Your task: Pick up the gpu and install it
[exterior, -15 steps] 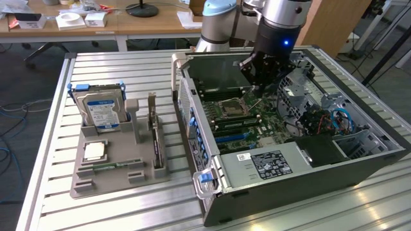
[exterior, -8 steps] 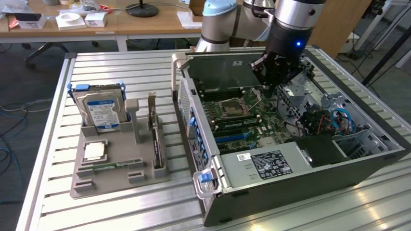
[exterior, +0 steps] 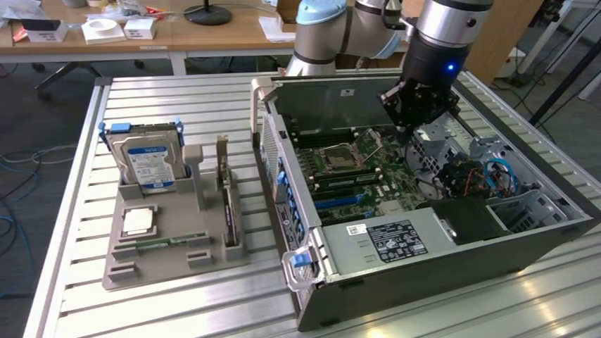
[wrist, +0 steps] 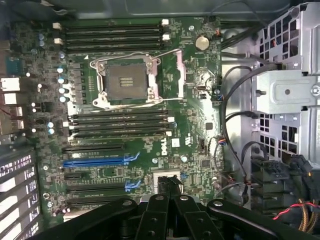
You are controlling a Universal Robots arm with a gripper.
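One slatted metal table [exterior: 141, 98] carries an open computer case [exterior: 451, 274] lying on its side, motherboard [wrist: 150, 145] exposed. Beside it, on the exterior view's left, sits a grey holder [exterior: 160, 271]. The gripper [exterior: 406, 124] hangs over the motherboard, fingers [wrist: 155, 215] drawn together on nothing. The gpu [exterior: 228, 204] stands on edge in the holder.
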